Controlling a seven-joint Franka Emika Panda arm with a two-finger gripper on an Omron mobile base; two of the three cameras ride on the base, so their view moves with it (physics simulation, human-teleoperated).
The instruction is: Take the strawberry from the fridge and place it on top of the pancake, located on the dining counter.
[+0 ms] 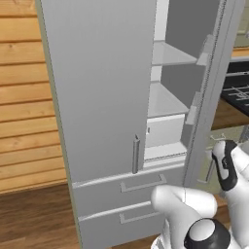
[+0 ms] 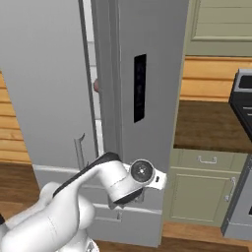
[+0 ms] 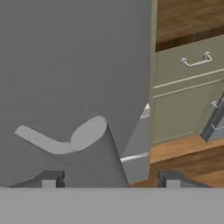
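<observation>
tool (image 3: pixel 109 179) tips cropped, spread beside fridge (image 3: pixel 74 78) door

One fridge (image 1: pixel 102 97), with two lower drawers (image 1: pixel 131 187) beneath its doors, two clear shelves (image 1: pixel 168 53) inside, one black display panel (image 2: pixel 140 88) on its door. Beside the fridge, one green cabinet (image 2: pixel 202 192) with one drawer (image 2: pixel 206 160) above it.

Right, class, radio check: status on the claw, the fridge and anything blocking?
Claw open, empty, facing door handle. Fridge: one door part open, shelves exposed. Door edge likely narrows reach.
</observation>
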